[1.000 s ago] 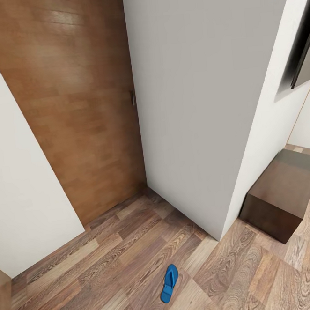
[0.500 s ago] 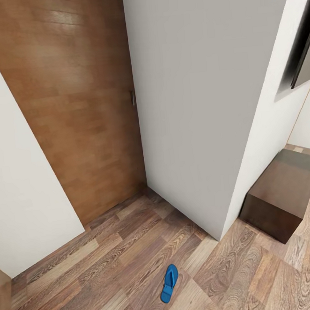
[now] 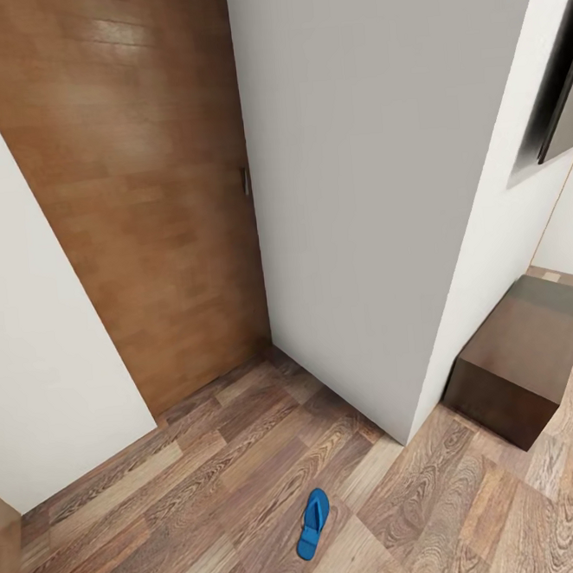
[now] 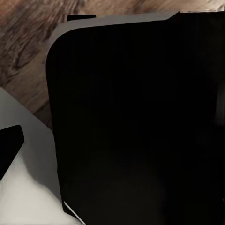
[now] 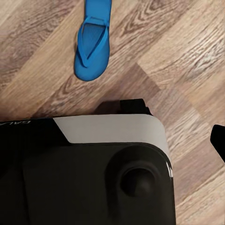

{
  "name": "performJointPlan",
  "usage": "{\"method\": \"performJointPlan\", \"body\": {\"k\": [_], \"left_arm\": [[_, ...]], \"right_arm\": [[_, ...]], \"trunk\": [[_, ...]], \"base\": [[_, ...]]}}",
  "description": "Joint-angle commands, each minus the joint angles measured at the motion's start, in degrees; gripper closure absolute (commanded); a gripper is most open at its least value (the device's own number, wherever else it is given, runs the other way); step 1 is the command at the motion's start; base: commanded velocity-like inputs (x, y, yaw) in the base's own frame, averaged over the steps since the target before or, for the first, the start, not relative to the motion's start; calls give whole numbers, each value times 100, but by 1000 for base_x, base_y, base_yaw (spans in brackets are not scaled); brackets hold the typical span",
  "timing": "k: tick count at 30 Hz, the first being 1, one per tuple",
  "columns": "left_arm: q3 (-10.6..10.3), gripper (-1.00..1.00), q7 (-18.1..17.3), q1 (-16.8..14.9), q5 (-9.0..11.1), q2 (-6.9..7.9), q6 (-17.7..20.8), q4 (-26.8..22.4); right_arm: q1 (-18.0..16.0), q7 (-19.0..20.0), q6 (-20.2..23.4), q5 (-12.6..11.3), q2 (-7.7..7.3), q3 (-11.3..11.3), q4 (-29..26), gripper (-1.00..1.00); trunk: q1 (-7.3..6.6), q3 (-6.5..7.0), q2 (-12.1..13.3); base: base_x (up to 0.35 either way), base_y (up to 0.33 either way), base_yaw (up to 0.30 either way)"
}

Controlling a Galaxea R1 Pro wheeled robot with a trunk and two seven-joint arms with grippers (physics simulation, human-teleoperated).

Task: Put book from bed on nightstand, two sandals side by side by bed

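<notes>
One bright blue sandal point(image 3: 313, 523) lies flat on the wood-plank floor, low in the head view, just in front of a white wall corner. The right wrist view looks down on a blue sandal point(image 5: 93, 40) with a thong strap, lying on the floor beyond the robot's black and white body point(image 5: 93, 173); I cannot tell whether it is the same one. A single dark fingertip point(image 5: 218, 140) pokes in at that picture's edge, and another dark fingertip point(image 4: 9, 147) at the edge of the left wrist view. The book, the bed and the nightstand are out of view.
A brown wooden door point(image 3: 140, 204) stands shut ahead on the left, between white walls. A white wall block point(image 3: 373, 183) juts out in the middle. A long low dark-wood cabinet point(image 3: 523, 357) sits to its right, below a black wall panel point(image 3: 561, 97).
</notes>
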Motion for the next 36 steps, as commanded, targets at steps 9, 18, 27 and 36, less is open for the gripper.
{"method": "performJointPlan", "body": {"k": [9,18,27,36], "left_arm": [[-2,-100,122,-343,-5,89,4,-246],[5,-100,349,-966,-11,167,46,-429],[14,-100,378,-1488,-9,312,123,-466],[8,-100,356,-2038,-17,353,358,-478]], "right_arm": [[-128,-3,-10,-3,23,-59,-61,-100],[-435,-2,35,4,34,-56,-69,-100],[-703,1,210,44,41,-37,-57,-100],[-785,-3,305,65,130,-20,-68,-100]], "trunk": [[0,-5,-2],[0,-5,-2],[0,-5,-2],[0,-5,-2]], "base": [[0,0,0],[0,0,0],[0,0,0],[0,0,0]]}}
